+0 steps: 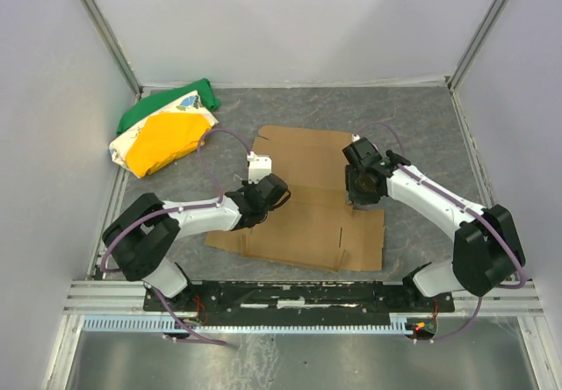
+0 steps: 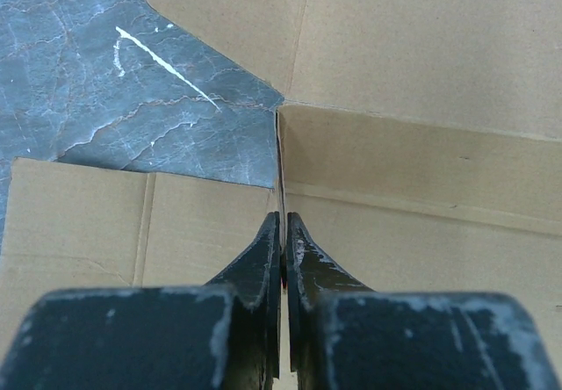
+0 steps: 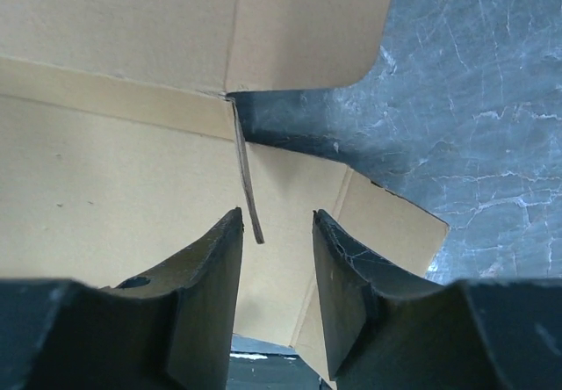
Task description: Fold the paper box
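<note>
Lab test cell: white panel walls [image 1: 290, 21], aluminium rail [image 1: 105, 295], grey marbled tabletop [image 1: 421, 118].

Bright, even light is cast from above, and only faint shadows are thrown on the table [image 1: 421, 126] beside the paper box [image 1: 307, 232]. Dull glare is seen on the metal sheet [image 1: 263, 359] before the table's near edge, and the wrist views' foreground is rendered dark and blurred.

left gripper [image 2: 283, 220] clamped, right gripper [image 3: 277, 216] jaws apart

Overhead; wrist cameras close (shared box [image 1: 307, 227]).
</note>
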Controlling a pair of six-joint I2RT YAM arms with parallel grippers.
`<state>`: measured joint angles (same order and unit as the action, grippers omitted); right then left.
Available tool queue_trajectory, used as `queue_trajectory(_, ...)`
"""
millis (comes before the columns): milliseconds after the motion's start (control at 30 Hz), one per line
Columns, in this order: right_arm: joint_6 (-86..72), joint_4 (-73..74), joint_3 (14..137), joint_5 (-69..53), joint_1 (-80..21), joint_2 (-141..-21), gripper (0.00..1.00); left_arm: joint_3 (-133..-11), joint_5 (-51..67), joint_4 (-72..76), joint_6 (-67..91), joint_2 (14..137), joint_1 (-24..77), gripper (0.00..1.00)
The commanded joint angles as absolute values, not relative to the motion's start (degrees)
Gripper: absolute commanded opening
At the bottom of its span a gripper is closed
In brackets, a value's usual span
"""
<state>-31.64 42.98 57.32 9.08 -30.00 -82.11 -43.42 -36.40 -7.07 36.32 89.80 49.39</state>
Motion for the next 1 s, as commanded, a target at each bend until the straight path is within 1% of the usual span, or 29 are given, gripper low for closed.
queue_trajectory(0, -32.6, 42.1, 56.4, 9.0, -30.0, -80.4, 0.44, -40.9, -32.5, -12.8, 39.5, 91.2, 49.8, 0.03)
queue_trajectory(167, -32.3, 39.3, 56.4, 7.0, -30.0, -82.3, 0.30, -41.3, -32.7, -13.4, 39.8, 90.7, 50.1, 0.04)
queue_trajectory(233, -32.3, 38.3, 56.6, 6.5, -30.0, -83.2, 0.19, -41.5, -33.4, -14.3, 40.3, 89.8, 50.1, 0.06)
queue_trajectory(267, -32.1, 37.7, 56.4, 6.2, -30.0, -83.3, 0.13, -41.8, -34.6, -15.2, 40.7, 89.4, 50.1, 0.09)
queue_trajectory(300, -31.9, 37.4, 56.4, 5.9, -30.0, -83.5, 0.05, -42.3, -35.4, -16.5, 41.3, 88.6, 50.0, 0.12)
queue_trajectory(333, -31.9, 37.3, 56.3, 5.9, -30.0, -83.5, 0.02, -43.0, -36.1, -18.1, 41.9, 87.9, 50.1, 0.15)
queue_trajectory(367, -31.9, 37.3, 56.3, 5.8, -30.0, -83.5, 0.02, -43.8, -36.7, -19.8, 42.5, 86.9, 50.1, 0.21)
queue_trajectory(433, -32.0, 37.1, 55.8, 5.6, -30.1, -83.0, 0.02, -44.8, -37.6, -22.3, 42.9, 84.2, 50.4, 0.39)
queue_trajectory(467, -32.1, 37.1, 55.5, 5.5, -30.3, -82.5, 0.02, -45.0, -37.9, -23.0, 42.7, 82.2, 50.5, 0.46)
queue_trajectory(567, -32.6, 36.3, 53.1, 5.8, -30.9, -80.9, 0.02, -45.0, -36.6, -23.0, 42.1, 75.1, 50.9, 0.54)
queue_trajectory(633, -33.1, 35.4, 51.2, 5.6, -31.4, -80.0, 0.02, -45.0, -34.4, -21.9, 40.7, 71.4, 51.1, 0.58)
queue_trajectory(767, -34.9, 32.5, 47.1, 5.4, -34.2, -79.2, 0.02, -45.5, -28.5, -18.4, 37.3, 66.4, 51.5, 0.62)
queue_trajectory(900, -36.7, 30.5, 44.2, 5.5, -36.9, -78.5, 0.02, -46.2, -20.1, -15.6, 32.9, 65.0, 51.9, 0.63)
queue_trajectory(967, -37.7, 30.3, 43.4, 6.1, -37.8, -78.0, 0.02, -46.4, -18.1, -15.5, 31.5, 65.2, 52.5, 0.63)
